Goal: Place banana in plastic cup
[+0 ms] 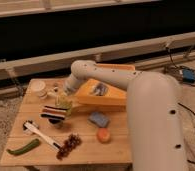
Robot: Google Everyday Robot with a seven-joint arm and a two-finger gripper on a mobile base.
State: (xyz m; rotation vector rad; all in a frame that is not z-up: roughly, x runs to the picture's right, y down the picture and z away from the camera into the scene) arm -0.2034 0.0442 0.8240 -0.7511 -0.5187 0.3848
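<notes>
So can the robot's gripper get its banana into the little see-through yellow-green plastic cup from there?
Probably yes. The gripper hangs shut right over the yellow-green plastic cup, with nothing between them. Whether it holds the banana is hidden.

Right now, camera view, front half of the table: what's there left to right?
Long green vegetable → dark grape-like cluster → round orange fruit. Further back, the gripper, shut, sits above the yellow-green plastic cup.

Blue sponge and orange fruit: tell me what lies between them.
Nothing: the camera view shows only bare wood of the table between the blue sponge and the orange fruit. The gripper is further left, over the plastic cup.
</notes>
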